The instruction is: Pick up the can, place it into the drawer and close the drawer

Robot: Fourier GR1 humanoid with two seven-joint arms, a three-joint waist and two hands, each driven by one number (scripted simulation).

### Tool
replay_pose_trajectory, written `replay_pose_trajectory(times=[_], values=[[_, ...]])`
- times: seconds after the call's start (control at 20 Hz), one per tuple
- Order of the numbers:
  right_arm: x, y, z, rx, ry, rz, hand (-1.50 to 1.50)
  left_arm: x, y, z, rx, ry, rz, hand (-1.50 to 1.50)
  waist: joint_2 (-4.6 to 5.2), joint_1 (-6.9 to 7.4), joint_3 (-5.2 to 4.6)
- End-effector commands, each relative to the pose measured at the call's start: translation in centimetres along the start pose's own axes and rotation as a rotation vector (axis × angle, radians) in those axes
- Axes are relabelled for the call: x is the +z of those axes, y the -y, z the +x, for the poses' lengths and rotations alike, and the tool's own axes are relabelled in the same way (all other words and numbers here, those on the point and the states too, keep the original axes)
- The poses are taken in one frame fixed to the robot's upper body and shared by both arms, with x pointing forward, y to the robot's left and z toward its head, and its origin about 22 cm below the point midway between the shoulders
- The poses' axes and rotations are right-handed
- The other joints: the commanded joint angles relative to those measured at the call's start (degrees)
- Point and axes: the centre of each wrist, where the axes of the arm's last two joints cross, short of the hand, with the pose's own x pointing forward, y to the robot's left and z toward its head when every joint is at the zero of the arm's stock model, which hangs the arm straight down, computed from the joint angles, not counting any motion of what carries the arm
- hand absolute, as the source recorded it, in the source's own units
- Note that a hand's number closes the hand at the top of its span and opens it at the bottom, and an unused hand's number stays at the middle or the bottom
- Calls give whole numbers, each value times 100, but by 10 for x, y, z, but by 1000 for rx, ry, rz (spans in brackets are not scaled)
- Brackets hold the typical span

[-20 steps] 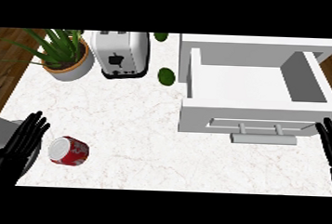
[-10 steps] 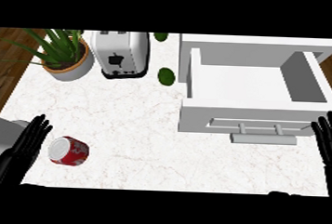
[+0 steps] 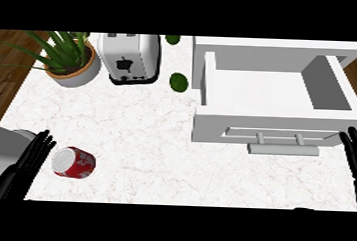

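The small red metal can with a silver end (image 3: 74, 162) stands upright near the front left of the white marbled counter (image 3: 143, 141), touching or just beside the straight fingers of the left hand (image 3: 25, 165), which is open and holds nothing. Judged by its look, it is light, stiff, smooth and apt to roll if tipped, so the curved red wall is the place to wrap it. The boxy white drawer (image 3: 275, 91) stands open, its bar handle (image 3: 284, 149) forward, well right, near the right hand (image 3: 355, 154), also open.
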Motion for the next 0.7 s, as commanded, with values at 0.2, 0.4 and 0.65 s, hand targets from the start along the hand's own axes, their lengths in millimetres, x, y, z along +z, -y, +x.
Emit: replay_pose_trajectory(times=[0.2,0.4,0.65], values=[[-11,2,3,5,0,24,-150,-14,4,-27,7,-36,17,-150,2,-2,-1],[19,-9,13,10,-11,3,-150,-3,10,-32,20,-62,23,-150,-3,-9,-1],[0,16,8,14,10,-4,-150,-11,6,-41,27,-47,10,-150,0,-3,0]])
